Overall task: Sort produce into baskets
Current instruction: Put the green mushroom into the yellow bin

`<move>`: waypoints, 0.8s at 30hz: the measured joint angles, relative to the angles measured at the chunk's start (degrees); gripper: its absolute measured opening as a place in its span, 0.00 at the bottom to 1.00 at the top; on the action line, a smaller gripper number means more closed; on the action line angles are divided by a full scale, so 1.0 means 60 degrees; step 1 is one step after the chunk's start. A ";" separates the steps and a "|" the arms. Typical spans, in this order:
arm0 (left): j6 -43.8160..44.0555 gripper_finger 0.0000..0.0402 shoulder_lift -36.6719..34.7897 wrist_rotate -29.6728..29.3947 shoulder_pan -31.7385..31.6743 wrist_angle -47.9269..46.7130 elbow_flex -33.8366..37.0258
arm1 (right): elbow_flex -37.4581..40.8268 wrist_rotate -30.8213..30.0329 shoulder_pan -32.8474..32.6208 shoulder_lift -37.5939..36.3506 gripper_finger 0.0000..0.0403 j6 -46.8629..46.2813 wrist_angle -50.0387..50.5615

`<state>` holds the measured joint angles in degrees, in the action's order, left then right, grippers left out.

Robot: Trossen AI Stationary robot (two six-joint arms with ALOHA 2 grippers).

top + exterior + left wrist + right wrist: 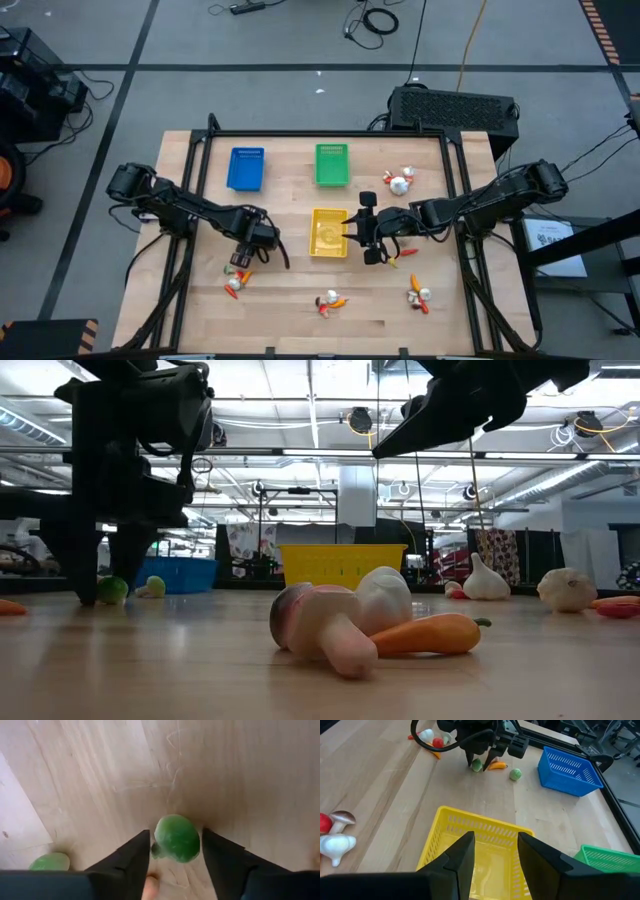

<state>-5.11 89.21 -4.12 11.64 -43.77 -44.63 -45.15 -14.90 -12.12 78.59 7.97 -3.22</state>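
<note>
My left gripper [243,258] points down at the table's near left, closing on a small green round piece [176,838] of produce. A second green piece [515,774] lies loose beside it, and an orange piece [496,765] lies just behind the fingers. My right gripper [492,852] hovers open over the yellow basket [470,820], with nothing between its fingers. The blue basket [246,168] and the green basket [332,165] stand at the far side. My left gripper has the green round piece between its two fingers [137,852], one on each side of its widest part [196,840]. The fingers come from above, pointing down. The piece sits on the table top.
Loose produce lies in small heaps: at the near left [235,285], near middle [330,302], near right [420,296] and far right [400,182]. A mushroom [320,625], a white bulb [385,595] and a carrot [430,635] lie close to the low camera.
</note>
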 joint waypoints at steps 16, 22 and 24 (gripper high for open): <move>-0.0700 0.23 0.0015 -0.0560 -0.0007 0.0070 -0.1348 | 0.0000 -0.0036 0.0000 -0.0199 0.35 -0.0036 0.0734; -0.2359 0.22 0.0011 -0.1677 -0.0007 0.2843 -0.2092 | 0.0007 -0.0305 0.0018 -0.0790 0.35 -0.0790 0.1818; -0.3029 0.22 0.0011 -0.1723 -0.0007 0.3980 -0.2174 | 0.0007 -0.0324 0.0018 -0.1007 0.35 -0.1051 0.2135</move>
<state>-23.28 89.28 -14.46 11.60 -19.89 -57.67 -45.10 -16.84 -12.01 72.55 1.67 9.59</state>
